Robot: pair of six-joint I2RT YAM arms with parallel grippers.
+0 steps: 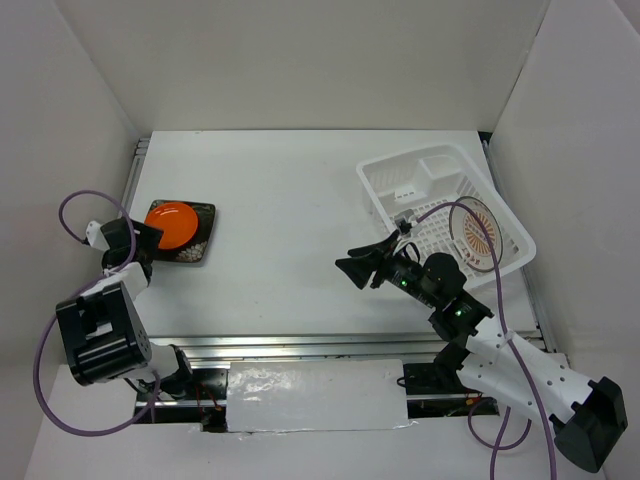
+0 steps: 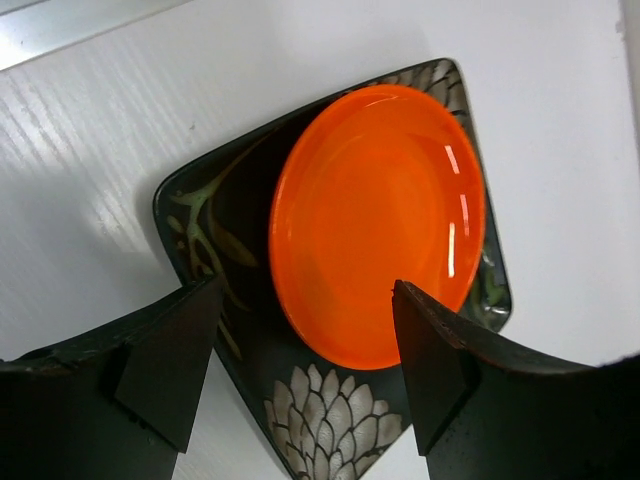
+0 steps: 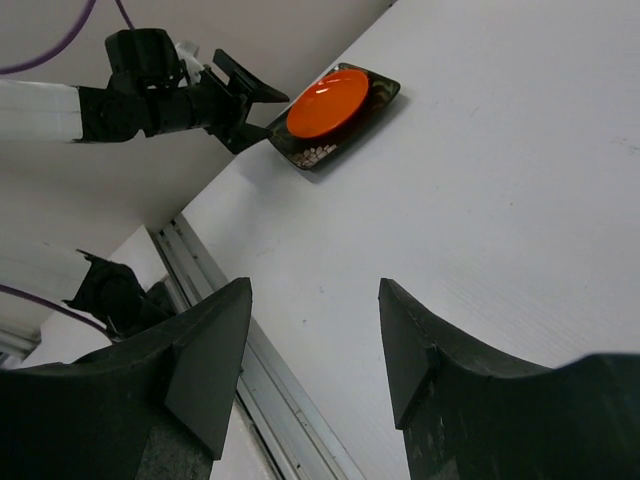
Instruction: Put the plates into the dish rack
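A small glossy orange plate (image 1: 172,222) (image 2: 375,220) lies on a dark square plate (image 1: 203,242) (image 2: 330,420) with a white floral pattern, at the table's left. My left gripper (image 1: 137,243) (image 2: 305,290) is open, and its two fingers straddle the near edge of this stack without gripping it. A round white plate with an orange sunburst (image 1: 478,232) stands on edge inside the white dish rack (image 1: 378,195) at the right. My right gripper (image 1: 358,266) (image 3: 315,285) hangs open over bare table left of the rack, holding nothing. It faces the orange plate (image 3: 328,102).
White walls close in the table on the left, back and right. A metal rail (image 1: 330,345) runs along the near edge, with a white sheet (image 1: 315,395) between the arm bases. Purple cables (image 1: 75,205) loop off both arms.
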